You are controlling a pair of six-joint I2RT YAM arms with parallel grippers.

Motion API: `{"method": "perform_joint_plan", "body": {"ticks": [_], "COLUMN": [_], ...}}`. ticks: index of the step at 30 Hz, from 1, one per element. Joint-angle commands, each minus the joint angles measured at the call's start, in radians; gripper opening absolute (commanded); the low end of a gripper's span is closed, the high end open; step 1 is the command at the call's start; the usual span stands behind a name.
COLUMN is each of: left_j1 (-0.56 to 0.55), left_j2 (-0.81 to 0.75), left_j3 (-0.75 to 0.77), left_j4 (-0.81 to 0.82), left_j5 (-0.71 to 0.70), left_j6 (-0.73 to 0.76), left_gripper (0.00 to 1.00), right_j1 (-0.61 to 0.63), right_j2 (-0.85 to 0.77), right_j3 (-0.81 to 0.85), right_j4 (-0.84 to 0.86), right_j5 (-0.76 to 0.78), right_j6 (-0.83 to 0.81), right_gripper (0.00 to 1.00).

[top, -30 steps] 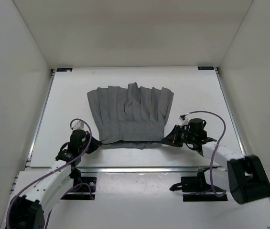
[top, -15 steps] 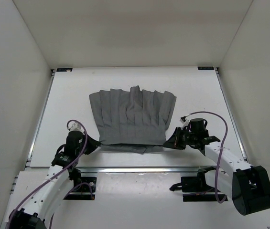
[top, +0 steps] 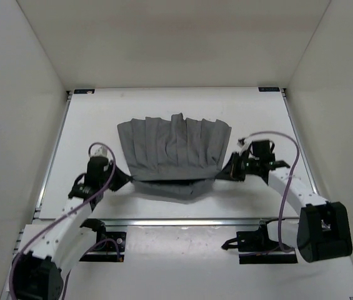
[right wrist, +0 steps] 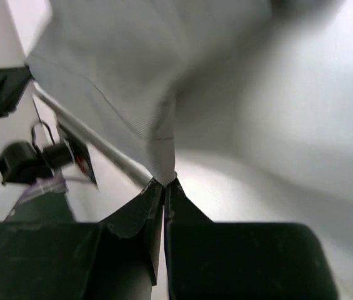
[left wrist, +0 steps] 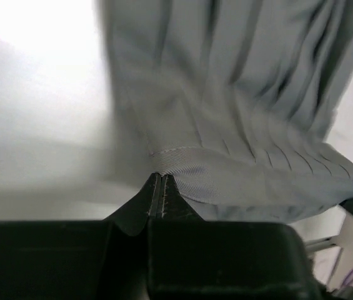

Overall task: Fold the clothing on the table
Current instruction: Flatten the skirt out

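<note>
The left gripper (top: 128,182) is clamped on the near left corner of the clothing (top: 173,147), pinching its stitched hem. The dark grey pleated clothing lies spread on the white table (top: 257,119), with its far edge flat and its near edge stretched between the grippers and lifted off the table. At the clothing's near right corner, the right gripper (top: 218,176) is likewise closed on a pinch of fabric.
</note>
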Motion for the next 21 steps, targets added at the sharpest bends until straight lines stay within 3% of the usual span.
{"method": "perform_joint_plan", "body": {"ticks": [1, 3, 5, 10, 15, 21], "left_j1": [0.003, -0.02, -0.006, -0.015, -0.026, 0.004], "left_j2": [0.179, 0.319, 0.387, 0.482, 0.51, 0.55], "left_j3": [0.287, 0.546, 0.7, 1.022, 1.185, 1.394], "left_j4": [0.118, 0.085, 0.059, -0.041, -0.061, -0.159], "left_j5": [-0.024, -0.063, -0.029, -0.057, -0.037, -0.061], "left_j6": [0.074, 0.111, 0.111, 0.097, 0.11, 0.082], "left_gripper": [0.0, 0.0, 0.0, 0.0, 0.0, 0.0], "right_j1": [-0.047, -0.058, -0.082, -0.078, 0.005, -0.022], "right_j2": [0.054, 0.097, 0.136, 0.2, 0.208, 0.222], "right_j3": [0.307, 0.483, 0.672, 0.925, 1.099, 1.254], "right_j4": [0.052, 0.022, -0.017, -0.08, -0.14, -0.144], "right_j5": [0.017, 0.083, 0.075, 0.046, 0.113, 0.098], "right_j6": [-0.116, -0.157, -0.167, -0.154, -0.222, -0.19], "right_gripper": [0.0, 0.0, 0.0, 0.0, 0.0, 0.0]}}
